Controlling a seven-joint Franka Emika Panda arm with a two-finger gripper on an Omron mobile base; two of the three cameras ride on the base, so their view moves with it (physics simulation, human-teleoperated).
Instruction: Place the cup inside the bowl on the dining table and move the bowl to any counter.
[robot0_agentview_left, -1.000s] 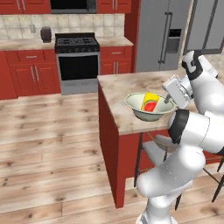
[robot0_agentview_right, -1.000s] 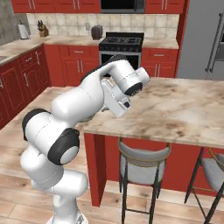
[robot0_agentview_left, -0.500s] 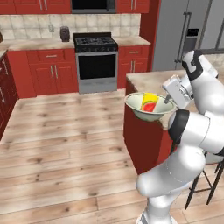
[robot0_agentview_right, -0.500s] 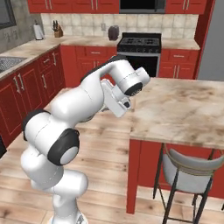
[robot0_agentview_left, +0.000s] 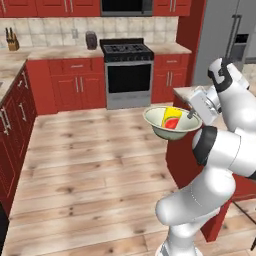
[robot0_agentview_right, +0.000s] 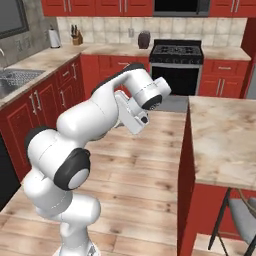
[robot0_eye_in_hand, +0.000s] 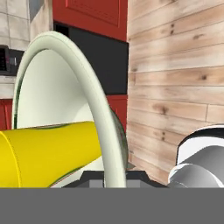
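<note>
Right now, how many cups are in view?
1. The yellow cup lies tilted inside the bowl, which the gripper carries by its rim above the floor, beside the table. Others may be hidden.

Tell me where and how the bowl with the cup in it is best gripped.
Grip the bowl by its thin flared rim, one finger inside and one outside, coming from the side away from the cup. The whole bowl is too wide to span, and the end effector already pinches the rim that way.
</note>
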